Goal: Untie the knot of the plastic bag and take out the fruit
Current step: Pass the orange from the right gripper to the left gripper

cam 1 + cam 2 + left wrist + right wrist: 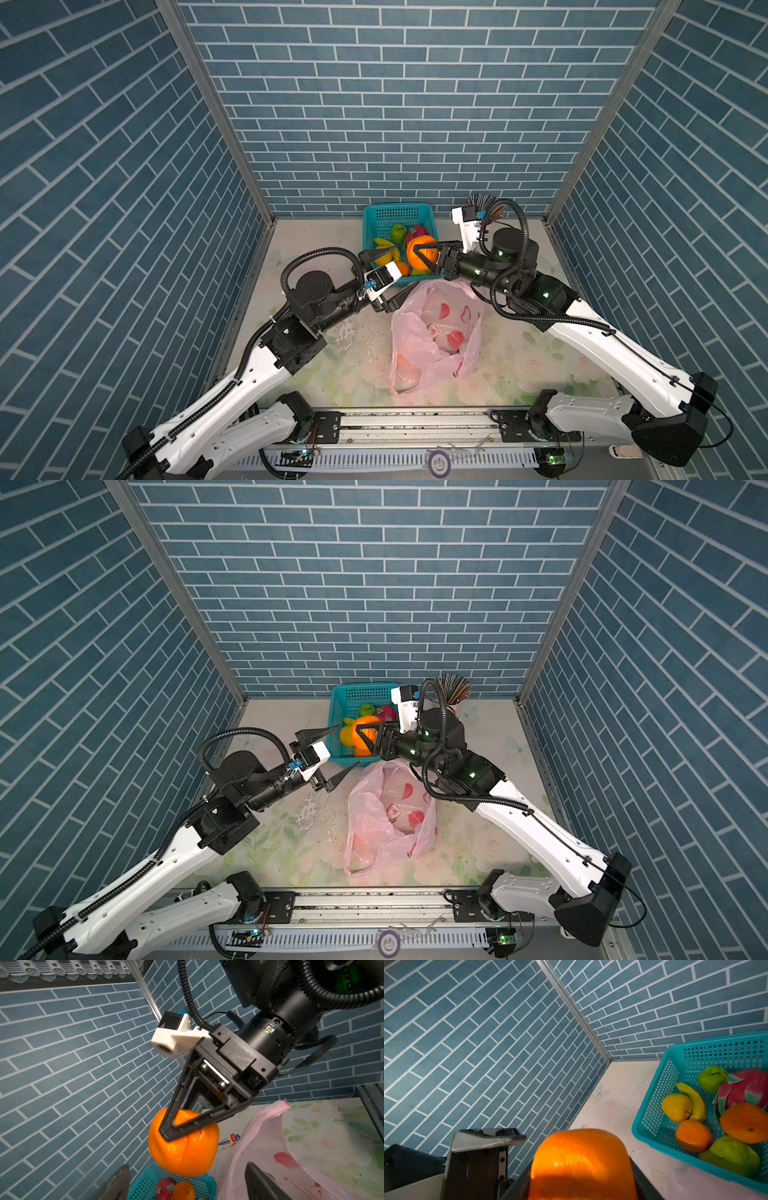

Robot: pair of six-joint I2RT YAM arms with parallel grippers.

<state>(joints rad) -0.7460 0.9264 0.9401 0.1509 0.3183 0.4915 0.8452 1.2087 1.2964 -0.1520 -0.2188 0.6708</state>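
Right end effector (420, 254): clamped on orange (419, 242) above teal basket (395, 216) near-right corner. Left end effector (347, 746): spread wide, empty. Plastic bag (432, 332): open, centre of surface (345, 374), bare room left and right; contents indistinct through film.

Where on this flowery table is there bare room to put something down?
Bare: the back-left corner beside the teal plastic basket, and the front patches either side of the thin pink plastic bag. Crowded: the basket, full of fruit, with a large orange held over it.
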